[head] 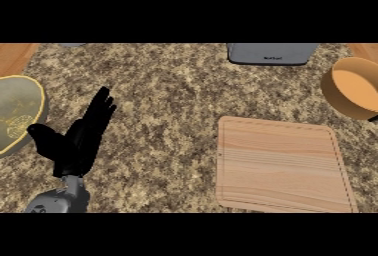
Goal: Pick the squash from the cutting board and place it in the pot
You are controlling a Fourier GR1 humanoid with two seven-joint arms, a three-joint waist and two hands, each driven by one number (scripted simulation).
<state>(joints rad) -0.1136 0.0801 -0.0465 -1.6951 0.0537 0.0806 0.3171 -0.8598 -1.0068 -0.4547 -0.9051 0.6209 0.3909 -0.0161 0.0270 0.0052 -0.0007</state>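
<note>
Left hand (77, 145), fingers (100, 107) straight, near plate.

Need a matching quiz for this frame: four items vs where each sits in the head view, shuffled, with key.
Items:
1. cutting board
2. pot
3. plate
4. left hand

Places:
A. left edge, partly cut off
B. lower left, fingers straight
C. lower right, nothing on it
D. upper right edge

Pairs: 1-C, 2-D, 3-A, 4-B
</note>
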